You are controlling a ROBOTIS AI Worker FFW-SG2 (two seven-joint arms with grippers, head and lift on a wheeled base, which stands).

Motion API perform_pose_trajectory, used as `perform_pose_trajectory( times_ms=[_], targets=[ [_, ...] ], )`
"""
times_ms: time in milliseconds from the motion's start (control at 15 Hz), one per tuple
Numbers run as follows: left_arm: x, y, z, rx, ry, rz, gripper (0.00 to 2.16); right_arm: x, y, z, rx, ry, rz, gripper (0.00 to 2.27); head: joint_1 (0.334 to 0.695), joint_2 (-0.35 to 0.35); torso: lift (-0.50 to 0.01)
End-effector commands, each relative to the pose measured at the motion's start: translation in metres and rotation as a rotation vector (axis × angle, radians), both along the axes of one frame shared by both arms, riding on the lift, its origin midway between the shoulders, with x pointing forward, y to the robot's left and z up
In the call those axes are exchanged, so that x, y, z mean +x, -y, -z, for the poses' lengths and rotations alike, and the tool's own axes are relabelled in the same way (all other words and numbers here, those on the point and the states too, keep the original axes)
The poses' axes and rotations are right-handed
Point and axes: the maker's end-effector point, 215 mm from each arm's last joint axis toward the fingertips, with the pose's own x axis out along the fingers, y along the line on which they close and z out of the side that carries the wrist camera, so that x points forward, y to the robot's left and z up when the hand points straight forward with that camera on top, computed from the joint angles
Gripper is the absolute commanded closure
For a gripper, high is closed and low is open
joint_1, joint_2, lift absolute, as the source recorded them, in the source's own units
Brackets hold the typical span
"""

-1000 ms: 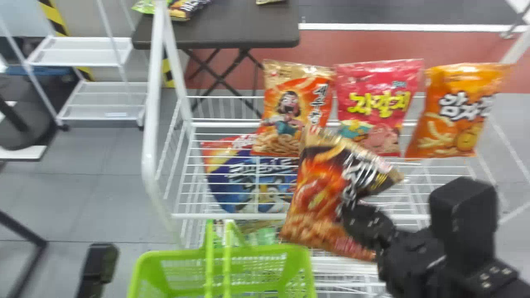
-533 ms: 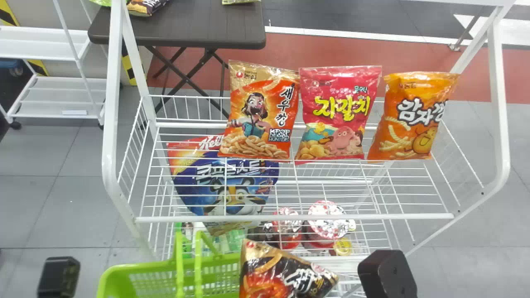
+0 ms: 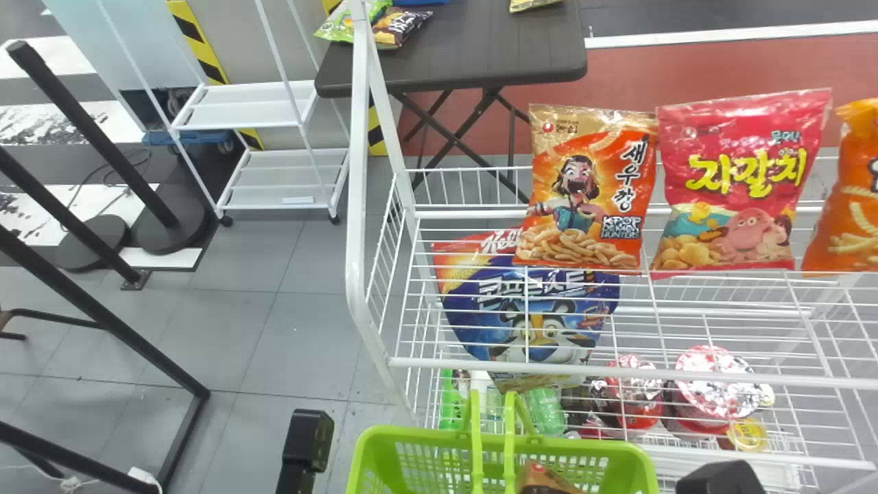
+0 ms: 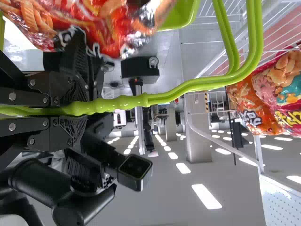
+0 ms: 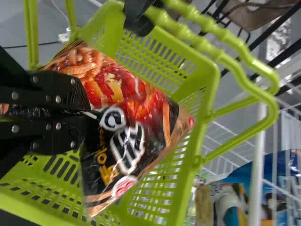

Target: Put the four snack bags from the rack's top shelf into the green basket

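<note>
Bright light from ceiling lamps [image 4: 206,197]

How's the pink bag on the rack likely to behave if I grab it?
The pink bag looks puffed, so probably light and yielding to a squeeze. Being shiny, it may slip. Standing on its narrow end, it could tip if nudged.
</note>
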Motion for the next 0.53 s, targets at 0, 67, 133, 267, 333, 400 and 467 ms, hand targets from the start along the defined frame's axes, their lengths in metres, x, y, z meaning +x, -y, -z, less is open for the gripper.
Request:
perform_pose_trajectory(
  times_ms=[0,67,133,267,333,400,467],
  targets=[
    [0.001,-0.001,0.0,0.003,0.001,-0.001,2.14,0.008,0.013,-0.004,0.003,0.014,0.023,0.0,0.695,0.177,0.0],
    [0.0,-0.001,0.0,0.003,0.001,0.001,2.14,0.023,0.019,-0.01,0.014,0.062,0.045,0.05,0.695,0.159,0.0],
    [0.0,0.0,0.0,0.003,0.0,0.001,2.14,0.038,0.021,-0.018,0.033,0.115,0.061,0.05,0.695,0.12,0.0],
    [0.0,0.001,0.0,0.002,0.0,0.005,2.14,0.078,0.023,-0.039,0.074,0.258,0.095,0.05,0.695,0.086,0.0],
    [-0.002,0.003,0.001,0.001,-0.004,0.008,2.14,0.097,0.023,-0.05,0.101,0.332,0.111,0.05,0.695,0.072,0.0],
    [-0.002,0.004,0.002,0.002,-0.005,0.011,2.14,0.124,0.023,-0.069,0.134,0.44,0.136,0.06,0.695,0.059,0.0],
    [-0.004,0.006,0.002,0.001,-0.007,0.016,2.14,0.157,0.024,-0.094,0.174,0.589,0.171,0.06,0.695,0.041,0.0]
  ],
)
